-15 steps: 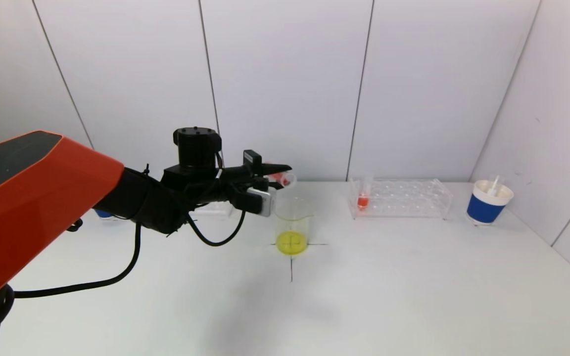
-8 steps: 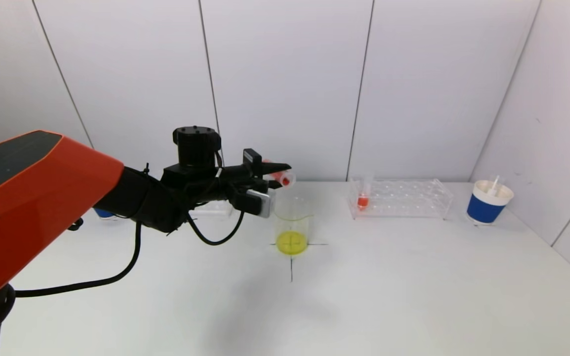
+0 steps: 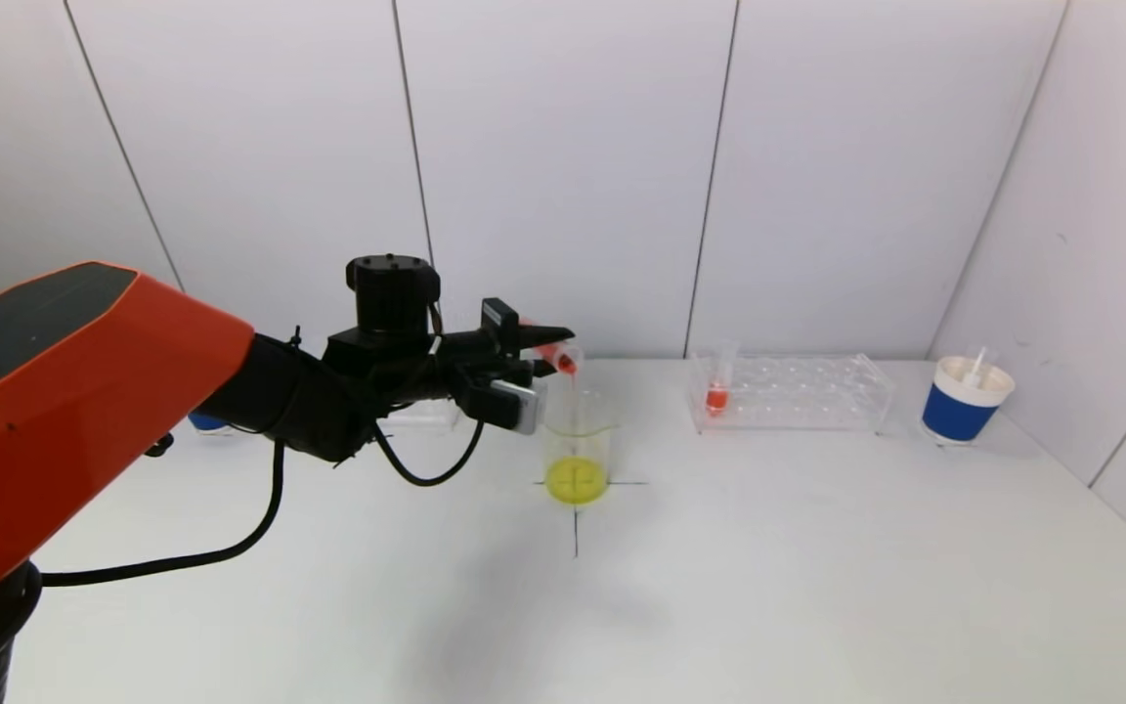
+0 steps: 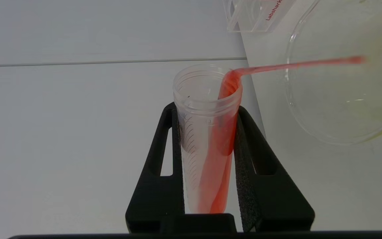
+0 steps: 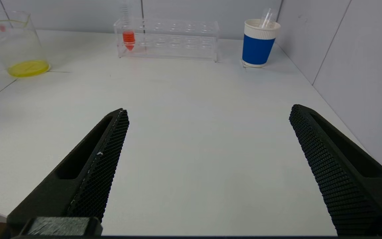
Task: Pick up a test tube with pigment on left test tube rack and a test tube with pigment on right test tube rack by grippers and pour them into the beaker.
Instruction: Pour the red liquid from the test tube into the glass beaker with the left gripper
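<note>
Tipped further than a second ago, the tube (image 4: 207, 132) clenched in the left end effector (image 4: 207, 159) now streams red pigment toward the beaker (image 3: 578, 445) on the worktop (image 3: 768, 567); overtilting could splash past the rim, while the right end effector (image 5: 207, 159) waits spread wide.

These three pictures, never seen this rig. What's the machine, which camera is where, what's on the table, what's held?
It is a two-armed robot. The wide picture comes from its head camera; the other two come from cameras on each wrist.

The left gripper is shut on a tilted test tube, and red liquid streams from its mouth toward the beaker, which has yellow liquid at the bottom.

The right gripper is open above the white table, holding nothing; the head view does not show it.

Also on the table: a clear rack with one red-filled tube, and a blue paper cup near the wall.
</note>
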